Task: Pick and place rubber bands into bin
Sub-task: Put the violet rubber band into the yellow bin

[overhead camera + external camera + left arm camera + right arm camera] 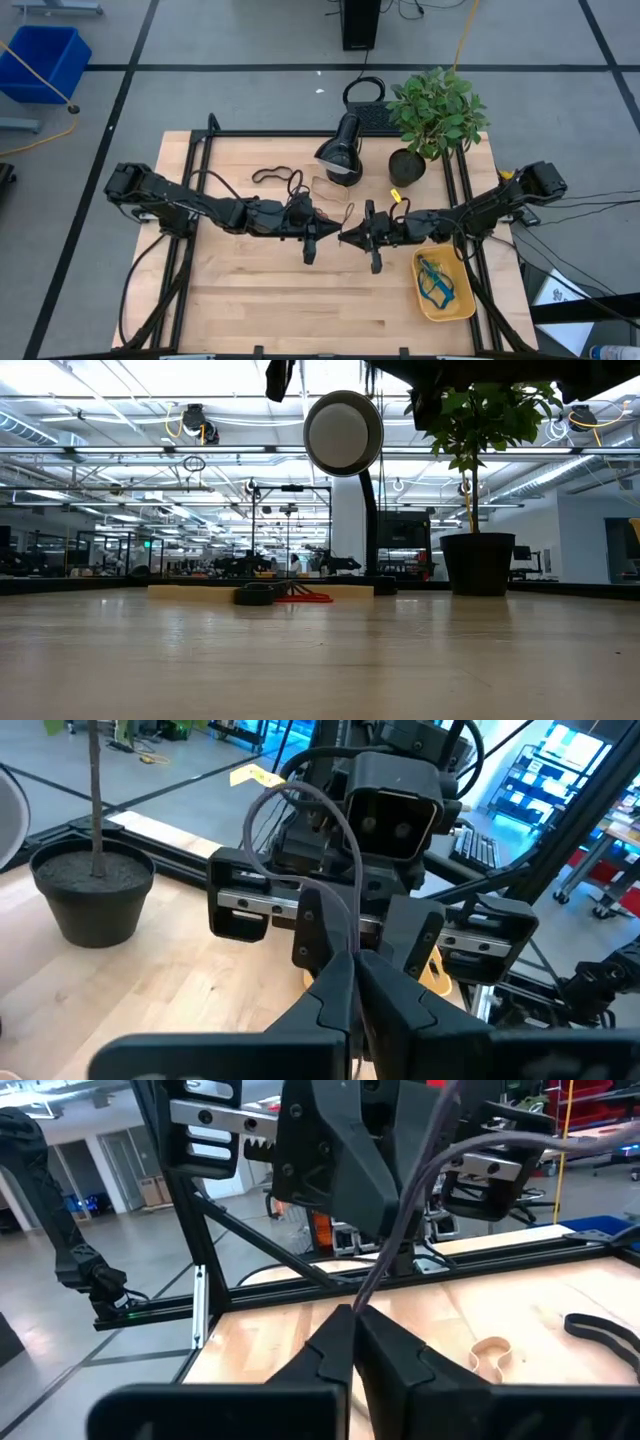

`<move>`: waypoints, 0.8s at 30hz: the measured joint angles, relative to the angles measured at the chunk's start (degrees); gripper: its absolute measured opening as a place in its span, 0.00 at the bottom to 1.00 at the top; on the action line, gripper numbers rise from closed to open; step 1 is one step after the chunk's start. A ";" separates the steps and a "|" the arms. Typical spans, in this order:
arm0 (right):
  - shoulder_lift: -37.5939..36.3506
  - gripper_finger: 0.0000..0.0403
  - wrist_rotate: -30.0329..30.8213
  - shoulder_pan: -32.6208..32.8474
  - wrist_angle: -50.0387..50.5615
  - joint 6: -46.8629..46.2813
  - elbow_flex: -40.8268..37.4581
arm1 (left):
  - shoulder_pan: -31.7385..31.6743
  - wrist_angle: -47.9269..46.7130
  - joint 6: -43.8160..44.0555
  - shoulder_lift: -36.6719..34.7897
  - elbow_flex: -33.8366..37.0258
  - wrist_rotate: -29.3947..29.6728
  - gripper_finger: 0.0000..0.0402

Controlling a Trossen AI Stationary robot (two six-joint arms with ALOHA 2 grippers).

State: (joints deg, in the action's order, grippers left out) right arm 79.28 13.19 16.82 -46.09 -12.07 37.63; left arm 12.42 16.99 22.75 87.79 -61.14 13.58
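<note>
My two grippers meet tip to tip above the middle of the table, and both are shut on one thin grey-tan rubber band point(340, 830). My left gripper point(326, 232) comes from the left, my right gripper point(347, 236) from the right. The yellow bin point(462, 300) lies flat on the table's near right part, with blue and green bands point(432, 278) inside. Black bands point(275, 175) lie flat on the far left of the table. A tan band point(490, 1355) and a black one point(600, 1330) lie on the wood below the grippers. My left gripper pinches the band at its lower end point(354, 942) between its two fingertips, coming level from the table's left. The band rises from the tips as an arched loop, clear of the table. My right gripper pinches the same band point(366, 1292) between its two fingertips, coming level from the table's right. From the tips the strand runs up and away, past the left gripper's fingers. No part of it touches the table.
A black lamp point(340, 150) and a potted plant point(435, 110) stand at the table's far edge. A tan band point(325, 188) lies just beyond the grippers. Black and red bands point(290, 596) show far off in the low view. A blue crate point(45, 60) sits on the floor.
</note>
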 joint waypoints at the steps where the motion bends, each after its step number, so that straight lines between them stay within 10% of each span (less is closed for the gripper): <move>1: -0.07 0.02 0.00 0.00 0.09 -0.02 0.00 | -0.04 -0.02 0.16 0.00 0.00 0.01 0.05; 9: -3.62 0.01 0.06 0.07 5.99 2.12 0.02 | -0.23 -0.01 1.41 -0.03 -0.01 -0.01 0.09; 24: -24.70 0.00 0.26 2.81 28.59 5.81 0.02 | -1.14 -10.65 2.41 -0.04 -0.04 -5.09 0.46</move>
State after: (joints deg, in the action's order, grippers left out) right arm 54.58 13.45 19.63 -17.50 -6.26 37.65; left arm 11.28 6.34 25.16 87.74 -61.19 8.50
